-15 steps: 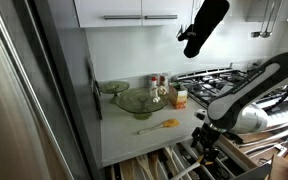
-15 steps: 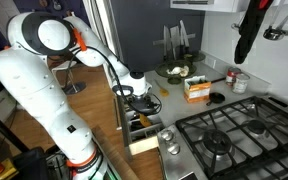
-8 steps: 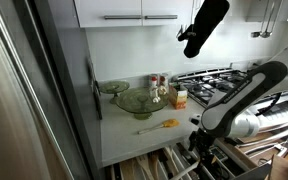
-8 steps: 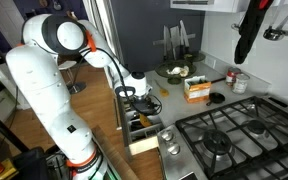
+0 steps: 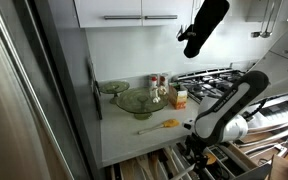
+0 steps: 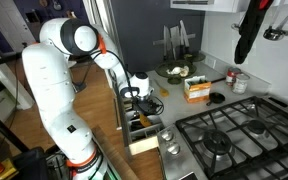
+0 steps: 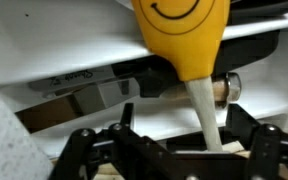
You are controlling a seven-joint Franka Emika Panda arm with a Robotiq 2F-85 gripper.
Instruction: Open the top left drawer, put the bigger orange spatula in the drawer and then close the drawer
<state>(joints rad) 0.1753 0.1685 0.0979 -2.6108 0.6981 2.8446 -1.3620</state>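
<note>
White countertop (image 5: 124, 135) runs beside a gas hob, and under its edge the top left drawer (image 6: 141, 132) stands pulled out with its dividers showing. The gripper (image 5: 198, 152) hangs directly over that open drawer, below counter level.

In the wrist view the bigger orange spatula (image 7: 182, 40) fills the space just ahead of the gripper (image 7: 179, 157). Its broad head bears a smiley face, and its pale handle (image 7: 206, 115) runs back between the fingers, nearer one side than the other. The fingers look spread well apart, and their tips are in frame, so it can be told that they do not pinch the handle but stand clear of it.

Beyond the gripper, up on the counter, lies a second orange-headed utensil (image 5: 161, 125).

The spatula is probably light. Its head looks like soft silicone that would flex and give a poor hold, while the slim handle seems stiff and fairly smooth. The best place to grip is likely the handle, close enough to the head that the weight does not swing it. Being long, it should lie along a compartment, not across a divider.
</note>
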